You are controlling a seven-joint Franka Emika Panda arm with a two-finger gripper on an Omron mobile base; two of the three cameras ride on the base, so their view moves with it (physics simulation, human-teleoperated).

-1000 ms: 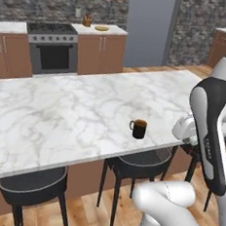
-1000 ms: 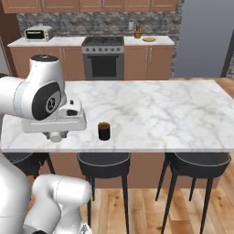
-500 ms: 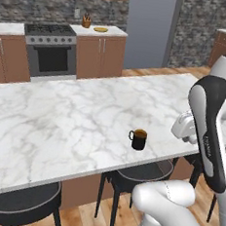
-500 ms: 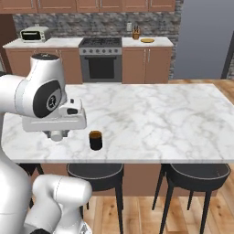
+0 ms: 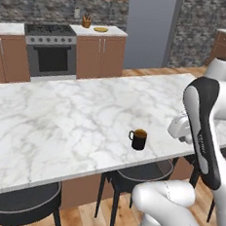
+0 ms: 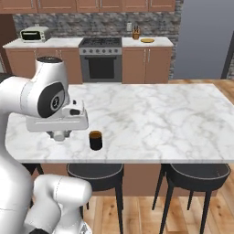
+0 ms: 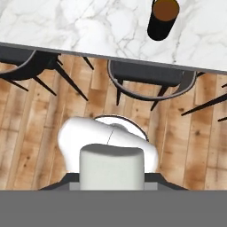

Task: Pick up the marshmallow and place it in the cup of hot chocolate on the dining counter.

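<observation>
Gripping the marshmallow (image 7: pixel 111 167), the gripper (image 7: pixel 111 179) has its jaws pinched on it, white lump big at the bottom of the hand view, above wood floor. Past that, black stools (image 7: pixel 150 80) under the counter edge. Further on, cup of hot chocolate (image 5: pixel 139 139) stands on the dining counter (image 5: pixel 60 119) nr its front edge, handle to the left in the left base view. Stove (image 6: pixel 101 59) at the back wall.

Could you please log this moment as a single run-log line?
phase: carrying | gripper: shut on marshmallow | cup of hot chocolate: upright on dining counter | marshmallow not yet in cup
</observation>
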